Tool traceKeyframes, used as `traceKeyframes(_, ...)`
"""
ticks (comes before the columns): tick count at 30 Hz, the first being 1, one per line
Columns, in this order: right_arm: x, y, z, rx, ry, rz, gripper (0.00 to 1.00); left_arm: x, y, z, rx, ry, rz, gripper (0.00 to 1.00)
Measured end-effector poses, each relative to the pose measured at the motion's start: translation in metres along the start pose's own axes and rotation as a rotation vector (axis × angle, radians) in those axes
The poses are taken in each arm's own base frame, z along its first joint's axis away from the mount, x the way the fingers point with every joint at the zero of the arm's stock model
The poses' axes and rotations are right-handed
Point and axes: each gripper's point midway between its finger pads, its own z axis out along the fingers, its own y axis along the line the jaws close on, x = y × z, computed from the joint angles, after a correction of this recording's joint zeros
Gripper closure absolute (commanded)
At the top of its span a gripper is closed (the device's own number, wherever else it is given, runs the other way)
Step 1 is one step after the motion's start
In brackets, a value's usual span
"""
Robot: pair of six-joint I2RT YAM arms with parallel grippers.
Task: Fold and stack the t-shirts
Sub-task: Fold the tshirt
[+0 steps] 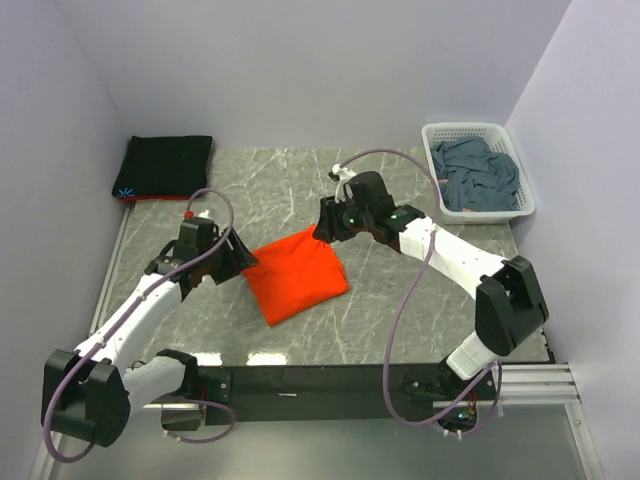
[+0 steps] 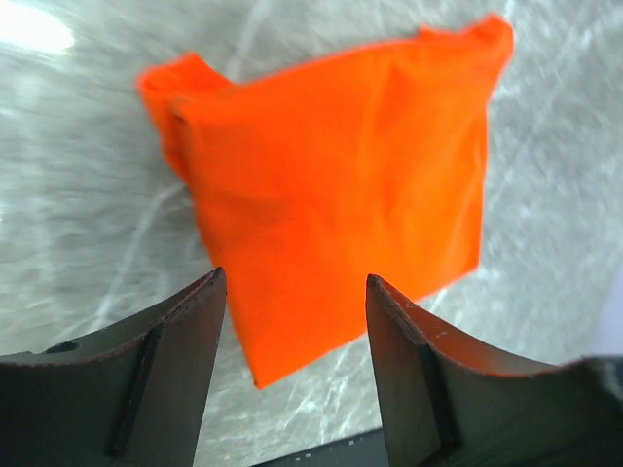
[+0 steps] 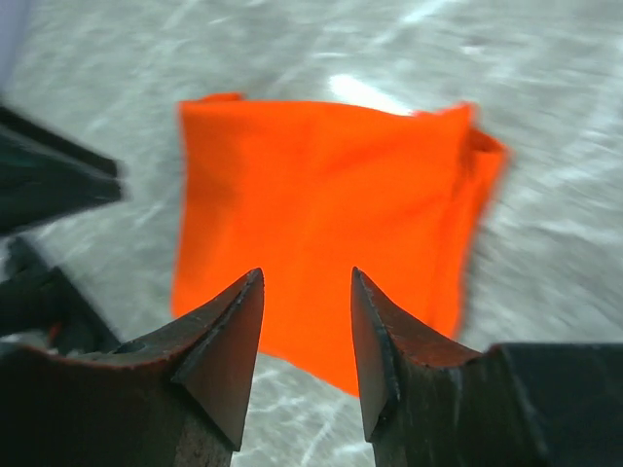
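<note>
At the far left corner of the table (image 1: 400, 300) lies the black shirt (image 1: 165, 165), folded flat, its light-blue mark at the near left corner and a red edge showing under its near side. The left gripper (image 1: 245, 262) is just beside the left corner of the orange shirt (image 1: 296, 278). In the left wrist view, the left gripper (image 2: 294, 282) has its fingers spread apart with nothing between them, and the orange shirt (image 2: 341, 185) lies past the tips. The orange shirt is a folded square in the middle of the table, turned at an angle. The right gripper (image 1: 320, 232) is at its far corner. In the right wrist view, the right gripper (image 3: 307, 275) is also parted and empty, with the orange shirt (image 3: 321, 195) flat beyond it. At the far right stands the basket (image 1: 478, 130), well apart from both grippers, with the blue-grey shirt (image 1: 478, 175) crumpled inside.
</note>
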Motion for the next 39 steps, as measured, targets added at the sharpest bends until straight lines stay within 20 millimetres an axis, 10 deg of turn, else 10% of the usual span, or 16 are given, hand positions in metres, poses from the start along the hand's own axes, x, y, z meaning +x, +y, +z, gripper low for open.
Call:
traceKeyframes(8, 0.019, 0.013, 0.064, -0.311, 0.102, 0.114, 0.56, 0.001, -0.011, 0.037, 0.090, 0.041, -0.012, 0.40)
traceKeyframes(21, 0.022, -0.065, 0.149, -0.403, 0.128, 0.467, 0.56, -0.042, 0.022, 0.125, 0.051, 0.055, -0.195, 0.39)
traceKeyframes(30, 0.018, -0.077, 0.130, -0.384, 0.069, 0.547, 0.57, -0.062, 0.011, 0.135, 0.079, 0.059, -0.172, 0.35)
traceKeyframes(39, -0.032, -0.022, 0.032, -0.473, -0.140, 0.444, 0.58, -0.073, -0.027, 0.074, 0.113, -0.009, -0.040, 0.36)
